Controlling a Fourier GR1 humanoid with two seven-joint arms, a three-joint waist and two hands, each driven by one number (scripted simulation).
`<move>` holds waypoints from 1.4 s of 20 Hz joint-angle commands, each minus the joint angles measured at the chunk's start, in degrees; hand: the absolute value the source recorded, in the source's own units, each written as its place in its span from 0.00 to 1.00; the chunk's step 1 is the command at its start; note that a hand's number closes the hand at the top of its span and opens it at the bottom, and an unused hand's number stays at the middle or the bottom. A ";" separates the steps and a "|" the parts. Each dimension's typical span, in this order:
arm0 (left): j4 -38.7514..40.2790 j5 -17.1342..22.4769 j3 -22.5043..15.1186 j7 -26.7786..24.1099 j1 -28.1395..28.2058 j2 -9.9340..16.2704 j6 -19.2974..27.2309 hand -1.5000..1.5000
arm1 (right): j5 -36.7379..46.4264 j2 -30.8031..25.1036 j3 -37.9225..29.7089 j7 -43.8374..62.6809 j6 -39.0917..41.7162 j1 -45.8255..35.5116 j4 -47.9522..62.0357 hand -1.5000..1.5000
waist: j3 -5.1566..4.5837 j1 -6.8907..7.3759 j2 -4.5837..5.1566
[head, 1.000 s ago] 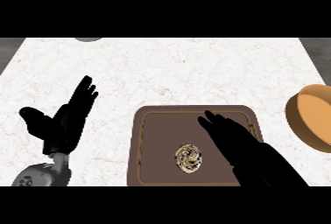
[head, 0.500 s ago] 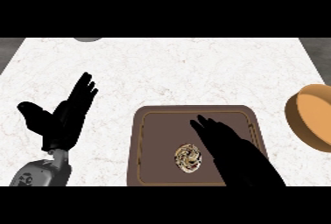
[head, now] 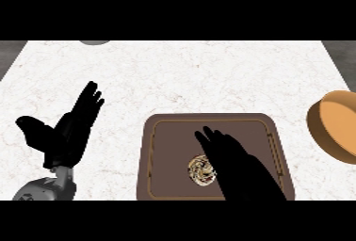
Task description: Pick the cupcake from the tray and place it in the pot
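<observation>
At the near edge of the table (head: pixel 181 75) sits the brown tray (head: pixel 161 160), cut off by the view's lower edge. It holds the cupcake (head: pixel 200 170) in its near half. My right robot hand (head: pixel 236 160) hangs over the tray with fingers straight, holding nothing and covering the cupcake's right side. My left robot hand (head: pixel 66 132) rests open toward the left edge. Past the right edge, the orange pot (head: pixel 334 124) is partly cropped; its inside is partly visible. No writing shows.

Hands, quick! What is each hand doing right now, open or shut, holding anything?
Left hand: open, fingers straight, resting over the counter, holding nothing.
Right hand: open, fingers straight, over the tray beside the cupcake, holding nothing.
</observation>
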 commanded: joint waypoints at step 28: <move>5.93 -2.78 4.14 -0.27 -4.67 -3.47 -3.20 0.50 | 12.99 9.40 -1.75 3.11 6.38 -0.80 21.40 0.00 | 0.00 -0.28 0.12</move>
